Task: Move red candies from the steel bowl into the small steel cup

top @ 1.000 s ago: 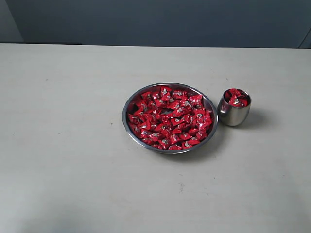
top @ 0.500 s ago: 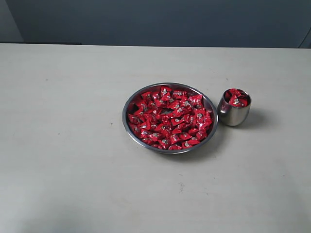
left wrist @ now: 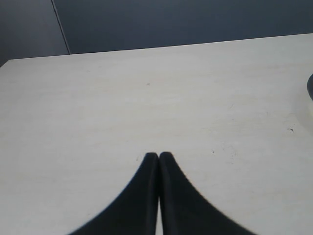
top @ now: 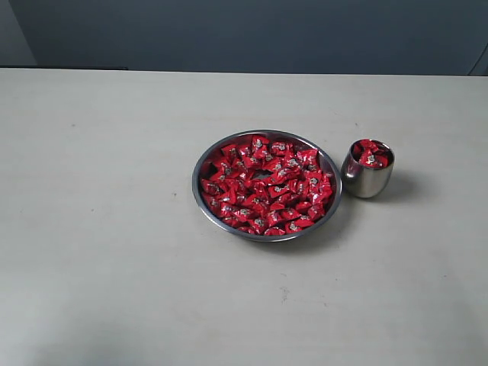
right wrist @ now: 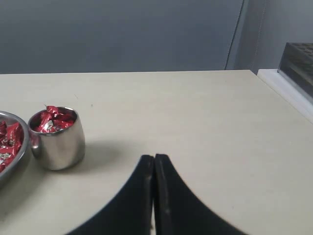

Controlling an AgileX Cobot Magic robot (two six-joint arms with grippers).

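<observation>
So here's where you're at: the small steel cup (top: 367, 180) is already heaped, with red wrappers poking up past its rim, so I'd say there's basically no room left. The steel bowl (top: 200, 164) holds a big pile of the red candies (top: 267, 187), pretty much covering its whole floor. If the goal is filling the cup, you look about done. If it's emptying the bowl, that isn't happening with this cup.

The bowl sits around the middle of the table (top: 114, 229), and the cup is just beside it on the right arm's side, close but apparently not touching.

The cup stands upright with its mouth straight up, so its long axis is vertical. The bowl lies flat with its opening up. Both are round, so neither one points anywhere across the table. The candies lie every which way.

The left gripper (left wrist: 159, 155) has its jaws pressed together with nothing between them, over bare table. The right gripper (right wrist: 154, 157) is the same, clenched and empty, sitting off to the cup's side and well clear of it. Neither one shows in the exterior view.
</observation>
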